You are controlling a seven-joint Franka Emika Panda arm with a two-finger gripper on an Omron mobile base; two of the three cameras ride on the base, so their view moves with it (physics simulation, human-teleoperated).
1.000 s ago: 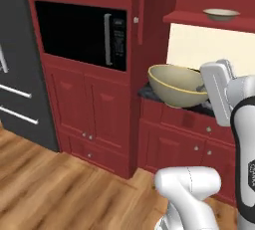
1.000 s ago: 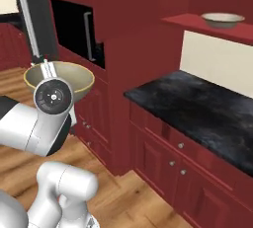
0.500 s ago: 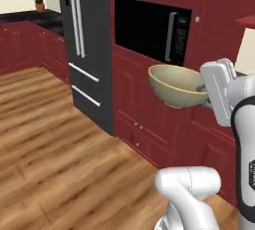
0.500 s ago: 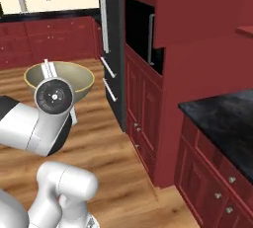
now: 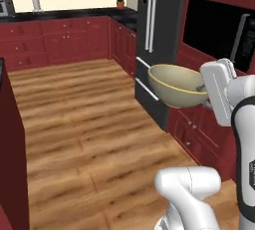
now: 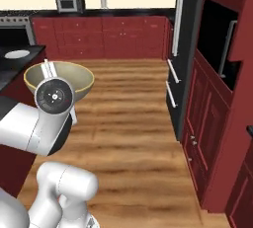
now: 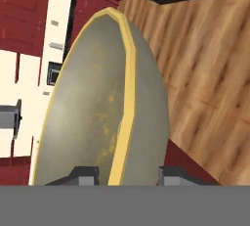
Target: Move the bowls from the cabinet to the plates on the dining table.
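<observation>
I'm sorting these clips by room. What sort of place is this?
A home kitchen, rendered. A tall dark fridge stands among red cabinets, a small microwave sits on the black counter, and the floor is wood. The gripper holds an olive-tan bowl by its rim.

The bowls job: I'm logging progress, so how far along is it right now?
Done: the olive-tan bowl is out of the cabinet, gripped at its rim by the gripper. In hand: it is being carried upright over the wooden floor, beside the black fridge. Left: setting it on a plate; one white plate lies on the black marble dining table. The other bowl's state cannot be told.
</observation>
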